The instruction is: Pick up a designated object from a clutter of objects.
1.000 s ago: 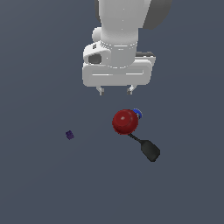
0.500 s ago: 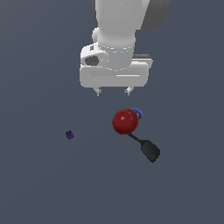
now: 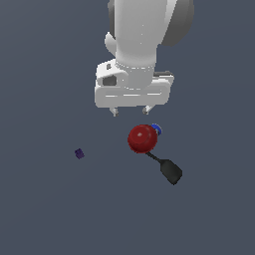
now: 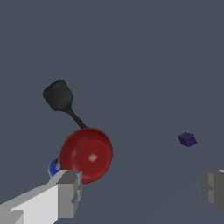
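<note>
The claw (image 3: 131, 110) hangs released and empty at centre frame; the black paddle (image 3: 172, 171) lies ungrasped lower right, beside the red bowl (image 3: 143, 138); pickup not yet begun.

Simulator scene, not a real room. Uniform flat slate-grey ground (image 3: 45, 209) fills both views, no walls, furniture or horizon. Smooth untextured white robot arm (image 3: 142, 45) hangs over it. Props are plain render primitives: glossy red round bowl, small blue can (image 3: 157, 129) touching it at 1 o'clock, dull black paddle-shaped thing with thin stem (image 3: 171, 170) at 4 o'clock, tiny purple cube (image 3: 79, 153) well apart at 9 o'clock.
</note>
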Motion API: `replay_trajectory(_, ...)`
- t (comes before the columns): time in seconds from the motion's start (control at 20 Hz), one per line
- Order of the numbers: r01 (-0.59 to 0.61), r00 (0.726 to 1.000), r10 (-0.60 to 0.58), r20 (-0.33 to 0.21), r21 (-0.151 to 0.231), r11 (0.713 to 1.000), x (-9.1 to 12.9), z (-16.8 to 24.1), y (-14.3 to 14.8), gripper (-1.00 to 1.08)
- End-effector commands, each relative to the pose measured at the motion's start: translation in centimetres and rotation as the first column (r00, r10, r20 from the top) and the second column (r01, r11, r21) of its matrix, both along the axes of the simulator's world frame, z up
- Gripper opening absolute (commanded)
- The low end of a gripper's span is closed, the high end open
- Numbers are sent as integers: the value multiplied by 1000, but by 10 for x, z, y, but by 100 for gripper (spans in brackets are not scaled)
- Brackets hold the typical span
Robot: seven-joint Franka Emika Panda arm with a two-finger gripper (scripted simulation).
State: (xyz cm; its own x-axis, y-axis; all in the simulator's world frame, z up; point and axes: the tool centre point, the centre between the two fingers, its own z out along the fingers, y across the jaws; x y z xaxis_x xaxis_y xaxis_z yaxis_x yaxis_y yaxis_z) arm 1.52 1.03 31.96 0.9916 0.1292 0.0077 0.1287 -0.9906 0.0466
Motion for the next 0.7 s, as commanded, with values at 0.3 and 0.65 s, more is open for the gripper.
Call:
replay_trajectory(0.3, -175, 984, 175, -14, -13, 984, 16, -64, 22, 100)
replay_trajectory(0.65, -401, 916, 401, -26, -3, 916, 22, -148, 56, 100)
